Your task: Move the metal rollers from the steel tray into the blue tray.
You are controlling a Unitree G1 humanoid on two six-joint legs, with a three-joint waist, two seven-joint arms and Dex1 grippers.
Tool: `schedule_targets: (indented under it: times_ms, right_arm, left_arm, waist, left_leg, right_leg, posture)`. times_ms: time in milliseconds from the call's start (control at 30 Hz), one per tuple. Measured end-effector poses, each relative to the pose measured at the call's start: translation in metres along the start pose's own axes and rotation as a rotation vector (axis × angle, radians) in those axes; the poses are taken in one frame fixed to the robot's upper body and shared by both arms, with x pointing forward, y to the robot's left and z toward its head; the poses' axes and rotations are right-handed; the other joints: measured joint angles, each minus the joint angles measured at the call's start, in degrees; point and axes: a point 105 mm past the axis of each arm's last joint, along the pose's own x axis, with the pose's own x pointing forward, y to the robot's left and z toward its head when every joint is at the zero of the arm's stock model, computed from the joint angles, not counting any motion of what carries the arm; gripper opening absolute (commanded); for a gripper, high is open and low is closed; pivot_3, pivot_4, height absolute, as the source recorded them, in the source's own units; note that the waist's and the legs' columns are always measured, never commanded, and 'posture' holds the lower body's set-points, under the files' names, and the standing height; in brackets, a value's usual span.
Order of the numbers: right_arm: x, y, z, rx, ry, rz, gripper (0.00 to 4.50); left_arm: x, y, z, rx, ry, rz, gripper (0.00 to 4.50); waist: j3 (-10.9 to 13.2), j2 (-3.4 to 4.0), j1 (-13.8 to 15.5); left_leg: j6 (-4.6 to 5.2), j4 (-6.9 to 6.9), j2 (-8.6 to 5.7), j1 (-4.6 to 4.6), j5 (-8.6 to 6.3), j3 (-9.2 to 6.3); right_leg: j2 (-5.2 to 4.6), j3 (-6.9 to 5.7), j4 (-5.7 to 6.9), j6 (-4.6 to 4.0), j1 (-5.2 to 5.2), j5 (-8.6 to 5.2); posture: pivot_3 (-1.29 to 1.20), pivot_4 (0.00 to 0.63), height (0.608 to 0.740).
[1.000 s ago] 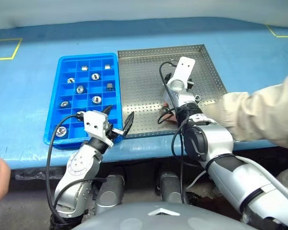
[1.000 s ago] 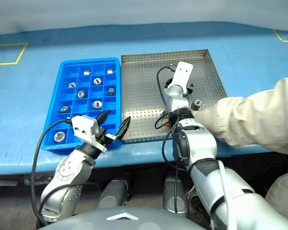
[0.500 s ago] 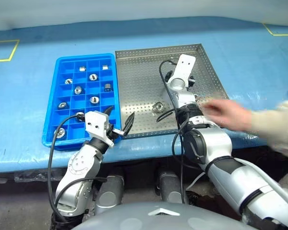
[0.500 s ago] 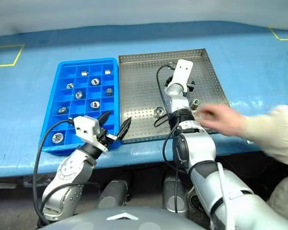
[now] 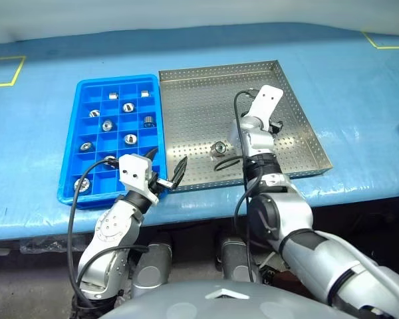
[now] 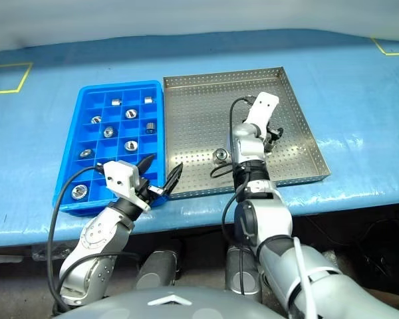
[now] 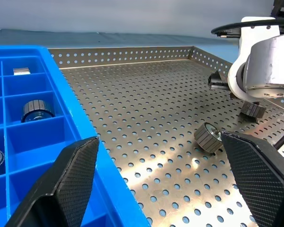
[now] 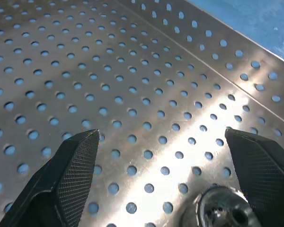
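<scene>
Left gripper: my left gripper (image 5: 166, 167) sits at the near edge of the table, fingers spread wide, nothing between them. It hangs over the near right corner of the blue tray (image 5: 80, 113), pointing toward the steel tray (image 5: 193, 100).
Right gripper: my right gripper (image 8: 165, 184) is over the right half of the steel tray, angled down at the perforated floor, fingers (image 8: 68, 175) released and wide apart, holding nothing.
Steel tray: I see it lying flat on the blue table (image 5: 359, 86), just right of the blue tray, the two rims side by side and about touching.
Rollers in steel tray: I count two for sure. One roller (image 5: 219, 147) lies near the middle of the tray, a bit toward the near rim, left of my right arm. In the left wrist view it is lying on its side (image 7: 208, 137), and a second roller (image 7: 253, 109) sits further right, close under my right wrist. In the right wrist view a shiny roller (image 8: 222, 208) sits right at the base of the open fingers, nearer one pad than the other; I can't tell which of the two this is.
Blue tray: I see rollers already spread through several compartments, one per cell, e.g. (image 5: 131, 139) and (image 5: 82, 183) at the near left corner. Many cells are bare.
Table: blue cover, yellow tape marks at the far corners (image 5: 6, 70).
</scene>
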Motion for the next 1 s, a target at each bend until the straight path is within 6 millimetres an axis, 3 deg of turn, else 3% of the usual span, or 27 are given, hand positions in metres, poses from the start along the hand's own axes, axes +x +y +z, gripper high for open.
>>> schedule_targets:
  times_ms: [233, 333, 467, 600, 767, 1000]
  right_arm:
    - [-0.030, 0.016, 0.022, -0.075, -0.206, 0.185, 4.49]
    - [-0.049, 0.021, 0.010, -0.128, -0.226, 0.323, 4.49]
    - [-0.081, 0.025, -0.022, -0.244, -0.176, 0.547, 4.49]
    - [-0.099, 0.021, -0.030, -0.280, -0.136, 0.683, 4.49]
    - [-0.105, 0.018, -0.047, -0.284, -0.084, 0.775, 4.49]
    - [-0.102, 0.021, -0.056, -0.315, -0.071, 0.799, 4.49]
  left_arm:
    - [0.000, -0.001, -0.001, -0.003, 0.002, -0.008, 4.50]
    - [0.000, -0.003, -0.003, -0.011, 0.009, -0.008, 4.50]
    - [-0.003, -0.002, -0.007, -0.019, 0.024, 0.000, 4.50]
    - [-0.004, 0.000, -0.007, -0.019, 0.028, 0.003, 4.50]
    - [-0.003, -0.003, -0.007, -0.003, 0.029, -0.019, 4.50]
    - [-0.001, -0.006, -0.005, 0.000, 0.023, -0.041, 4.50]
  waist:
    - [-0.03, 0.07, 0.12]
    - [-0.05, 0.10, 0.20]
    - [-0.06, 0.13, 0.29]
    - [-0.06, 0.13, 0.44]
    - [-0.06, 0.12, 0.31]
    - [-0.06, 0.12, 0.29]
  left_leg:
    - [0.03, 0.01, 0.00, 0.00, 0.01, -0.01]
    - [0.04, 0.00, 0.00, -0.01, 0.01, -0.04]
    - [0.04, 0.04, 0.00, -0.02, 0.01, -0.06]
    - [0.05, 0.16, 0.00, 0.00, 0.01, -0.12]
    - [0.05, 0.14, 0.01, -0.02, 0.01, -0.15]
    - [0.04, 0.10, 0.00, -0.05, 0.01, -0.14]
  right_leg:
    - [0.00, 0.00, -0.03, 0.07, 0.02, 0.00]
    - [0.00, -0.02, -0.02, 0.14, 0.01, -0.06]
    - [0.00, -0.02, -0.02, 0.28, 0.02, -0.16]
    - [-0.01, -0.09, -0.02, 0.32, 0.11, -0.16]
    - [-0.03, -0.13, -0.05, 0.32, 0.12, -0.16]
    - [-0.04, -0.13, -0.08, 0.32, 0.09, -0.16]
  posture:
    - [0.16, 0.150, 0.740]
    - [0.17, 0.150, 0.740]
    - [0.16, 0.150, 0.740]
    - [0.14, 0.150, 0.740]
    - [0.13, 0.150, 0.740]
    - [0.14, 0.150, 0.740]
